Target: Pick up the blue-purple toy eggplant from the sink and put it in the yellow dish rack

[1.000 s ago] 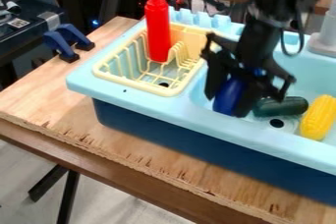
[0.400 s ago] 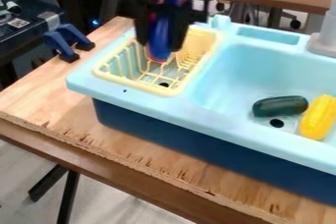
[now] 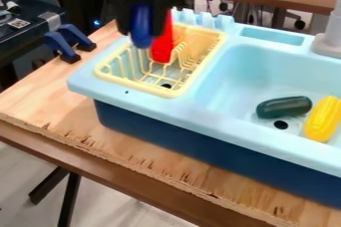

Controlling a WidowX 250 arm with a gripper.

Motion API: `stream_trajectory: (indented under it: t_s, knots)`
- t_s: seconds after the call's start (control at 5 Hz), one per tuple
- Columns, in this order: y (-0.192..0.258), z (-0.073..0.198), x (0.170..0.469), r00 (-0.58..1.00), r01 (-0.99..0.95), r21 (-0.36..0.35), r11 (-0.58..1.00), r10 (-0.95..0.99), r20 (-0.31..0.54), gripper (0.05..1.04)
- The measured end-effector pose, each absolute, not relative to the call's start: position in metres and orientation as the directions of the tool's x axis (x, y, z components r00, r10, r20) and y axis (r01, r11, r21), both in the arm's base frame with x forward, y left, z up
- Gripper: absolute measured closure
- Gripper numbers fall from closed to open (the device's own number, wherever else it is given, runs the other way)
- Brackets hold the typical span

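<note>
so, smooth blue oblong (image 3: 140,27) between jaws

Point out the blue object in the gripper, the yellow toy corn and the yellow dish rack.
Blue object (image 3: 140,28): camera view, on its lower body.
Yellow toy corn (image 3: 323,119): camera view, mid-cob.
Yellow dish rack (image 3: 168,92): camera view, front rim corner.

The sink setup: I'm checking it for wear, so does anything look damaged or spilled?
Yes: the plywood board looks worn, its front edge ragged, with splintered patches. A small dark spot marks the toy sink's rim; I can't tell whether it's a hole. No spill is visible.
</note>
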State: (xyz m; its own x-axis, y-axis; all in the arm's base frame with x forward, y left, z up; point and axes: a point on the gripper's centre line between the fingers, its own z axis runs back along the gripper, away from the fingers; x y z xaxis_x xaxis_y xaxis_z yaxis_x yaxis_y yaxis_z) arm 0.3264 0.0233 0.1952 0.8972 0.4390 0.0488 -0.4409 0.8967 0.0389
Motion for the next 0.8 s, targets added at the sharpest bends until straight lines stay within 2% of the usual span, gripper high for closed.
stream_trajectory:
  t_s: [0.4,0.8]
  knots:
    - [0.024,0.169,0.324,0.897,-0.440,0.048,0.897,0.441,-0.035,0.422]
    - [0.016,0.146,0.324,0.907,-0.396,0.091,0.914,0.405,-0.115,0.422]
